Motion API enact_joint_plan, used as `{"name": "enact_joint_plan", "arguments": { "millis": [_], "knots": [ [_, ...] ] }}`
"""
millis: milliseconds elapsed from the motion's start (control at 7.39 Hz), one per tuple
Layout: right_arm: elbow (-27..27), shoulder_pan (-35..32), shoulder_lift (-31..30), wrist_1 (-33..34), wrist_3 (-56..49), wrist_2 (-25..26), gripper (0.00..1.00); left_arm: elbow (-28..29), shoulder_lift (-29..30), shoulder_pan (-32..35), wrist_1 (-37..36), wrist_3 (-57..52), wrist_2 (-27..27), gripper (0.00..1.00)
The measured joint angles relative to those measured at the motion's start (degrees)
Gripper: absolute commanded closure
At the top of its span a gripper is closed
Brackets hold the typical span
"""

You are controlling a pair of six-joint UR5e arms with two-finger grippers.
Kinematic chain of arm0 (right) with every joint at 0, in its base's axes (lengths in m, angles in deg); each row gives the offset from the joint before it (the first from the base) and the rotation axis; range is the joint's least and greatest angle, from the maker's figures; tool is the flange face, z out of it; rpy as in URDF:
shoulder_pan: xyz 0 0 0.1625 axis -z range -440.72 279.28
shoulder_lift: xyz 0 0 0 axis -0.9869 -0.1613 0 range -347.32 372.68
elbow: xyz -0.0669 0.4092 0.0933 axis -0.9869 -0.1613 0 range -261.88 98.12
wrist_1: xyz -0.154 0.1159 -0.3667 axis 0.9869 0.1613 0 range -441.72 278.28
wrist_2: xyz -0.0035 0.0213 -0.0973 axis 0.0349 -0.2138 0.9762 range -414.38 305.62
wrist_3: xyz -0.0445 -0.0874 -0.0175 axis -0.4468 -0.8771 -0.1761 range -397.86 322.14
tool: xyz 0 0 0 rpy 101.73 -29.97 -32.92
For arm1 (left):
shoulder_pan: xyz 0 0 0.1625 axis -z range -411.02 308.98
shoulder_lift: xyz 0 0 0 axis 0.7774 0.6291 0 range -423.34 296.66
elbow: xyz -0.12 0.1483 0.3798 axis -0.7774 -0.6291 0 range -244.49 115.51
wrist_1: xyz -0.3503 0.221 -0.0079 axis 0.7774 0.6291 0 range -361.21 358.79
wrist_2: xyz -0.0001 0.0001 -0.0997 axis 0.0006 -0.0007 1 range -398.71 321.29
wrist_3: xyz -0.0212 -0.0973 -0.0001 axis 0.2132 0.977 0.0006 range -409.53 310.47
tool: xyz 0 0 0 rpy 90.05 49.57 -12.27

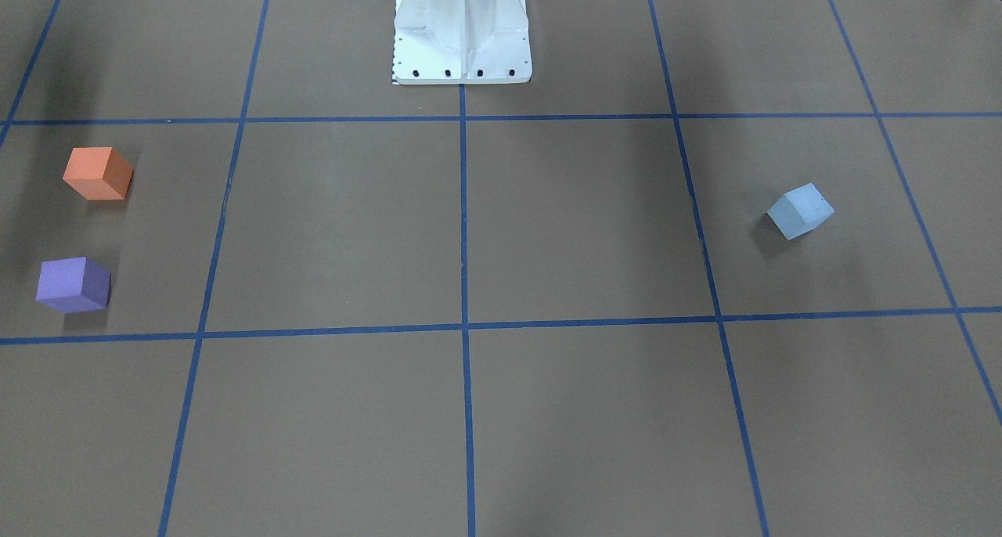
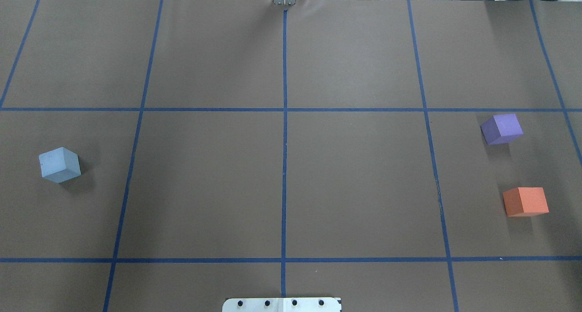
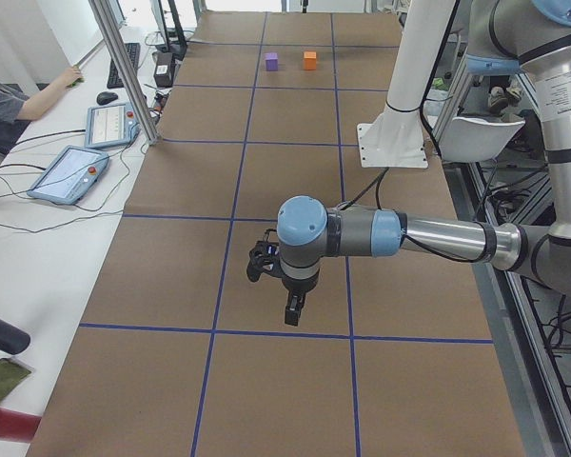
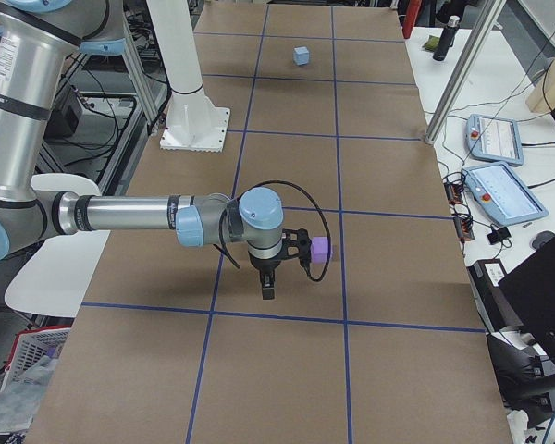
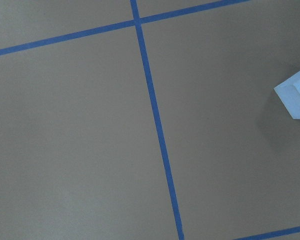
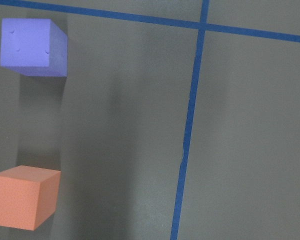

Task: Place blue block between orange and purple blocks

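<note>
The light blue block [image 2: 59, 164] sits on the brown table on my left side; it also shows in the front view [image 1: 800, 211] and at the right edge of the left wrist view [image 5: 297, 93]. The purple block [image 2: 501, 128] and the orange block [image 2: 525, 201] stand apart on my right side, with a gap between them, and both show in the right wrist view [image 6: 33, 47] [image 6: 22, 197]. My left gripper [image 3: 292, 314] and right gripper [image 4: 268, 289] hang above the table and show only in the side views. I cannot tell if they are open or shut.
The white robot pedestal [image 1: 462, 28] stands at the table's middle rear edge. Blue tape lines [image 2: 284, 121] divide the table into squares. Beyond the far edge are tablets [image 3: 71, 171], a metal post [image 3: 124, 67] and an operator's arm [image 3: 38, 90].
</note>
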Motion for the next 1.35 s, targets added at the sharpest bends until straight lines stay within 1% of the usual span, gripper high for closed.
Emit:
{"name": "enact_joint_plan", "arguments": {
  "millis": [406, 677, 812, 947, 1083, 1353],
  "knots": [
    [0.0, 0.0, 0.2, -0.9, 0.1, -0.1, 0.0, -1.5, 0.3, 0.0, 0.8, 0.0, 0.0, 0.0],
    [0.0, 0.1, 0.7, -1.1, 0.2, -0.5, 0.0, -1.4, 2.3, 0.0, 1.1, 0.4, 0.0, 0.0],
    [0.0, 0.2, 0.8, -1.1, 0.3, -0.6, 0.0, -0.5, 3.7, 0.0, 1.0, 0.6, 0.4, 0.0],
    [0.0, 0.2, 0.8, -1.1, 0.3, -0.6, 0.0, 1.2, 5.1, -0.1, 1.0, 1.4, 2.6, 0.0],
    [-0.1, 0.3, 0.8, -1.1, 0.3, -0.6, 0.0, 2.4, 5.7, -0.1, 1.4, 4.1, 6.3, 0.0],
    [-0.1, 0.3, 0.8, -1.1, 0.4, -0.6, 0.0, 3.0, 6.1, -1.4, 6.6, 14.1, 10.7, 0.0]
  ]
}}
